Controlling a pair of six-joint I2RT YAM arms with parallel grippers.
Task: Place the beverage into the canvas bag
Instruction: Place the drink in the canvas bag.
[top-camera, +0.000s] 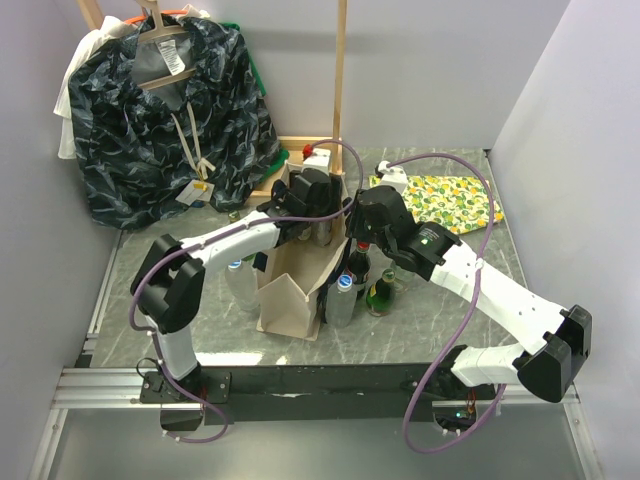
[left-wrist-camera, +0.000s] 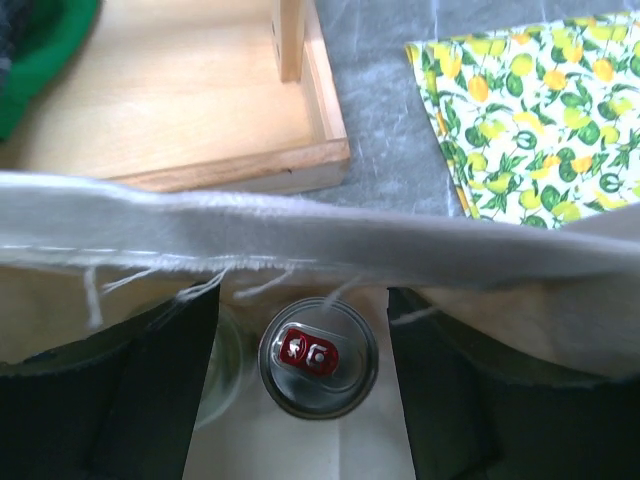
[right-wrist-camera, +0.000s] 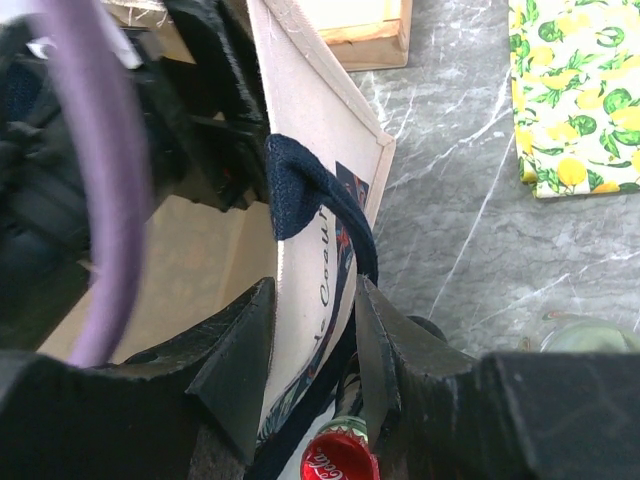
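The beige canvas bag (top-camera: 285, 300) stands open in the middle of the table. My left gripper (top-camera: 312, 212) hangs over its far end. In the left wrist view the left gripper (left-wrist-camera: 302, 310) is open, just inside the bag's frayed rim (left-wrist-camera: 300, 235). A silver beverage can with a red tab (left-wrist-camera: 318, 357) stands upright below, between the fingers (left-wrist-camera: 150, 390) and apart from both. My right gripper (top-camera: 354, 228) is at the bag's right wall. In the right wrist view the right gripper (right-wrist-camera: 312, 290) is part open around that wall (right-wrist-camera: 320, 200), by the dark strap handle (right-wrist-camera: 300, 180).
Bottles stand tight against the bag's right side: a clear one with a blue cap (top-camera: 343, 285), a green one (top-camera: 380, 295) and a red-capped Coca-Cola bottle (right-wrist-camera: 335, 462). More bottles stand on its left (top-camera: 238, 275). A wooden tray (left-wrist-camera: 200, 110), lemon-print cloth (top-camera: 450, 200) and hanging dark garment (top-camera: 170, 110) lie behind.
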